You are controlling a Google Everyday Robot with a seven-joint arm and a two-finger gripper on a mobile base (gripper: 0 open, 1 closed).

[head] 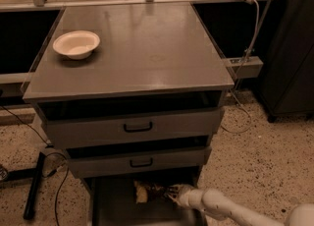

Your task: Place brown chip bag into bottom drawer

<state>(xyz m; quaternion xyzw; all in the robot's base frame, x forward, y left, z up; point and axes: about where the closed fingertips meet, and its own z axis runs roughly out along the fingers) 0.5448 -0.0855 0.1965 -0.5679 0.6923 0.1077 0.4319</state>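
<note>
Arm is stretching in from the lower right, its gripper sitting inside the open bottom drawer against the brown chip bag; whether it is clasping the bag cannot be told. The bag is lying at the drawer's back, below the 2 upper drawers. A white bowl is resting on the cabinet top.

A: Where is the gripper?
B: Low at the front of the grey cabinet, over the pulled-out bottom drawer, with its white arm coming in from the right.
A: And the brown chip bag?
B: Right against the gripper's tip, at the back of the tray (partly shadowed under the middle drawer).
A: Anything on top?
B: A white bowl, near the left edge.
</note>
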